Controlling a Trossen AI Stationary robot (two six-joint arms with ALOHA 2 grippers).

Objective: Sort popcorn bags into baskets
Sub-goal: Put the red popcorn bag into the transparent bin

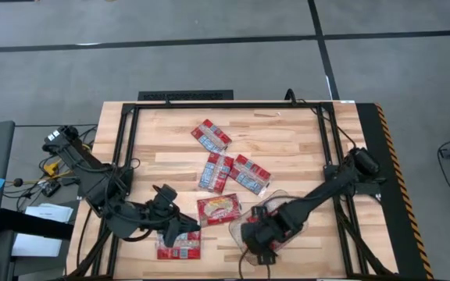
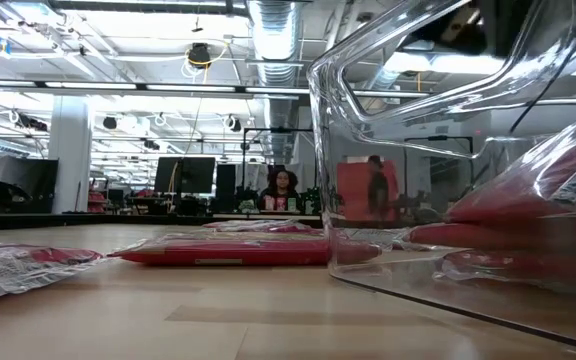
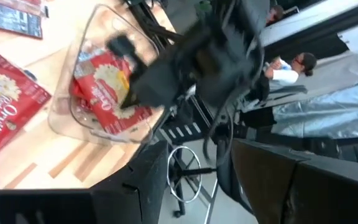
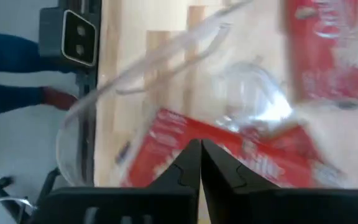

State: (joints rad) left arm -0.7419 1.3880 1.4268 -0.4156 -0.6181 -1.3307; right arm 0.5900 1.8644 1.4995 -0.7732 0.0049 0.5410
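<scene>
On the wooden table [image 1: 287, 144], the clear basket [image 1: 294, 204] sits near the front edge, right of centre, and the right gripper [image 1: 258, 236] is lowered over its near-left corner. In the right wrist view that gripper's two dark fingers [image 4: 191, 171] are pressed together with no gap, directly above a red popcorn bag [image 4: 166, 146] that lies inside the tub's curved clear wall [image 4: 73, 134]; nothing shows between the fingers. The left wrist view shows the same tub [image 3: 61, 118] holding a bag with a yellow popcorn picture [image 3: 107, 87], with the right arm's dark wrist [image 3: 191, 56] hanging over it. The left gripper [image 1: 180, 226] is high over the near-left part of the table, well above a bag [image 1: 178, 248] lying at the front edge; whether its fingers are spread or closed cannot be told. Just left of the basket lies a bag with its popcorn picture facing up [image 1: 218, 209]. Farther back, near the table's middle, two bags [image 1: 217, 172] and [image 1: 251, 174] lie side by side and touching, and another [image 1: 210, 136] lies apart beyond them. In the low view, the tub's wall [image 2: 388, 180] rises close on the right with red packets [image 2: 528, 235] inside, and a flat red bag [image 2: 228, 250] lies on the tabletop to its left. A person [image 2: 281, 190] sits in the room far behind.
</scene>
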